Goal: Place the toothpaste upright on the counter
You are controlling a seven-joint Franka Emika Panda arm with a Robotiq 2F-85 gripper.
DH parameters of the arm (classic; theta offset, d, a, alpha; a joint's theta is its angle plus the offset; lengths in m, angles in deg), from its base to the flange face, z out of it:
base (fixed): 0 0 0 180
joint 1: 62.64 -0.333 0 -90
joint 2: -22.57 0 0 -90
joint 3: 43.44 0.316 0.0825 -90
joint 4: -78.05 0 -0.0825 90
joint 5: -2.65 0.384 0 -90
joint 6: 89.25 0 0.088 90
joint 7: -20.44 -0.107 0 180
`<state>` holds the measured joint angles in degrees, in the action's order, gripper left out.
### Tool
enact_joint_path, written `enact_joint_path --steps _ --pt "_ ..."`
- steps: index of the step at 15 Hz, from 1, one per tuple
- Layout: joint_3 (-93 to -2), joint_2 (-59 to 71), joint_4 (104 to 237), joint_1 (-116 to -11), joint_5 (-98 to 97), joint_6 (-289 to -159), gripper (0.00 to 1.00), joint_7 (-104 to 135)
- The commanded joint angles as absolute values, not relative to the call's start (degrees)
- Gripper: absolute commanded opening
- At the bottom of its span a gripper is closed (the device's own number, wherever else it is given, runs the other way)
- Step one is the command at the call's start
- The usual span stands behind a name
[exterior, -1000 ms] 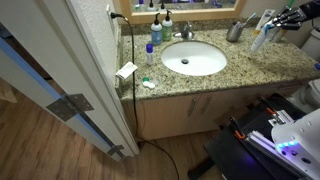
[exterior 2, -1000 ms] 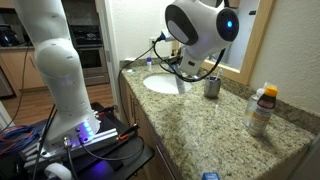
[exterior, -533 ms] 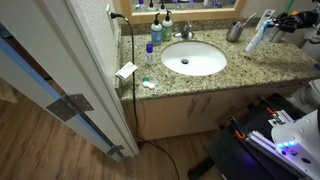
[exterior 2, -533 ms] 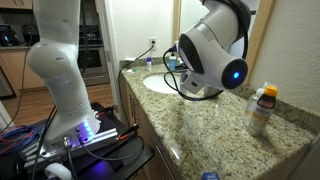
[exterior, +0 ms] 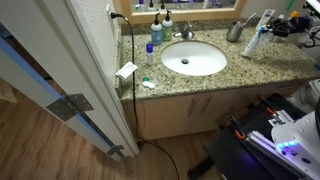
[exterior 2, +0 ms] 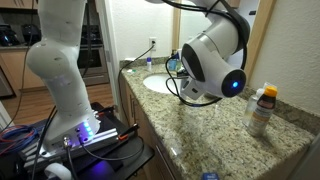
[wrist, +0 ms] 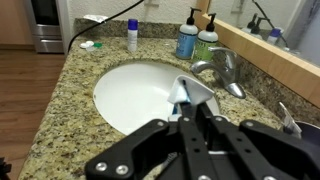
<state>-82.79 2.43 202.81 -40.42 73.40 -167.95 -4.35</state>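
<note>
The toothpaste [exterior: 256, 33] is a long white tube with light-blue markings. It hangs tilted above the right part of the speckled granite counter [exterior: 250, 66], next to the oval sink [exterior: 193, 58]. My gripper [exterior: 270, 27] is shut on its upper part. In the wrist view my fingers [wrist: 190, 108] close on the tube's flat end [wrist: 189, 92], over the sink's edge [wrist: 112, 78]. In an exterior view the arm's white wrist [exterior 2: 214, 58] hides the tube above the counter [exterior 2: 190, 122].
A metal cup [exterior: 235, 30] and the faucet [wrist: 221, 68] stand behind the sink. A blue and a green soap bottle [wrist: 187, 41] and a small blue bottle [wrist: 132, 36] stand at the back left. An orange-capped bottle [exterior 2: 260, 108] stands further along the counter. An open door [exterior: 70, 70] is beside the vanity.
The gripper with the tube has shifted slightly toward the sink and lower. The wrist has turned and now covers the metal cup in an exterior view.
</note>
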Motion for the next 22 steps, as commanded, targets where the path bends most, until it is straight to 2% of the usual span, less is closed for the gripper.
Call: enact_joint_path --steps 1,8,9,10,13,16,19,22 --pt "-80.54 1.47 202.74 -38.29 75.59 -169.50 0.03 -3.29" --pt "-79.27 -0.35 202.68 -36.77 75.91 -170.43 0.02 -2.13" --pt "-79.30 -0.08 202.89 -36.73 75.70 -170.60 0.16 -2.62" --pt "-79.62 0.79 203.14 -36.87 74.62 -170.94 0.36 -2.58" --pt "-81.27 4.63 204.47 -37.13 70.25 -171.56 0.55 -1.93" --pt "-84.02 9.03 205.35 -38.04 61.53 -173.90 0.78 -2.23" --pt "-87.01 16.99 206.68 -39.46 51.38 -179.82 0.97 -4.41" --pt "-87.29 27.07 207.24 -39.20 43.66 -186.75 1.00 -6.72"
